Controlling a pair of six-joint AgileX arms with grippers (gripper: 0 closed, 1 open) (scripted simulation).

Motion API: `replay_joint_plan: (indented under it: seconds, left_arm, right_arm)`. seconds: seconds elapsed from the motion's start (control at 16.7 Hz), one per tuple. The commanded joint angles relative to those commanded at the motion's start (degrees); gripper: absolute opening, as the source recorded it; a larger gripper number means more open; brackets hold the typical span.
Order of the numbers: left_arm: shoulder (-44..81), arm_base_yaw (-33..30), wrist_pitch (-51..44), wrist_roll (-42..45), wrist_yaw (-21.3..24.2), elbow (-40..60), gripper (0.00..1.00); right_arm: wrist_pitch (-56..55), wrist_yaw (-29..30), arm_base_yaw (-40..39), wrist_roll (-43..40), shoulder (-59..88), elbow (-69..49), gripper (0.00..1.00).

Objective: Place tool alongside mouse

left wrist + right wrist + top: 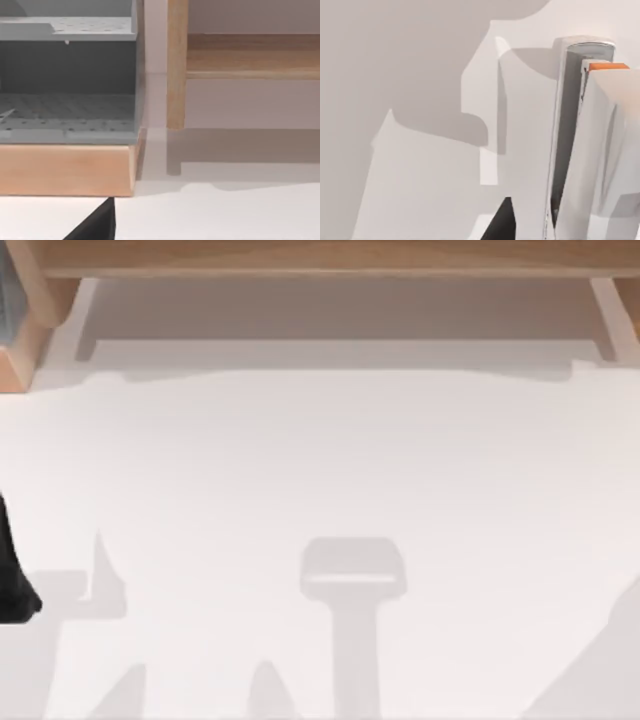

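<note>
White tabletop: bare beside wooden shelf.
Tool: whitish, dark strip, orange tip; close under right wrist camera, long axis running away from it.
Nearer arm: right, judged.
Mouse: unlocated.
Left arm: parked, table's left edge.
Fingers: cannot tell, either gripper.
Writing: none legible.

Left arm: dark tapering mass at the left edge of the table, as seen in the top view. Left gripper: visible in the left wrist view as a dark wedge, low over the table. Right gripper: visible in the right wrist view as a narrow dark sliver, low over the table. Open or closed state not discernible on either side.
</note>
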State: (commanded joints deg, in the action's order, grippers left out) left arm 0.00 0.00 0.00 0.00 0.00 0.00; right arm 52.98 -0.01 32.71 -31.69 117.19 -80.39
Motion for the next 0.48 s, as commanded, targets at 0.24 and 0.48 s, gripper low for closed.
replay_joint_plan:
  seconds: [0.24, 0.48]
  left_arm:
    - [0.00, 0.00, 0.00, 0.00, 0.00, 0.00, 1.00]
    - [0.00, 0.00, 0.00, 0.00, 0.00, 0.00, 1.00]
  right_arm:
    - [0.00, 0.00, 0.00, 0.00, 0.00, 0.00, 1.00]
    - [0.00, 0.00, 0.00, 0.00, 0.00, 0.00, 1.00]
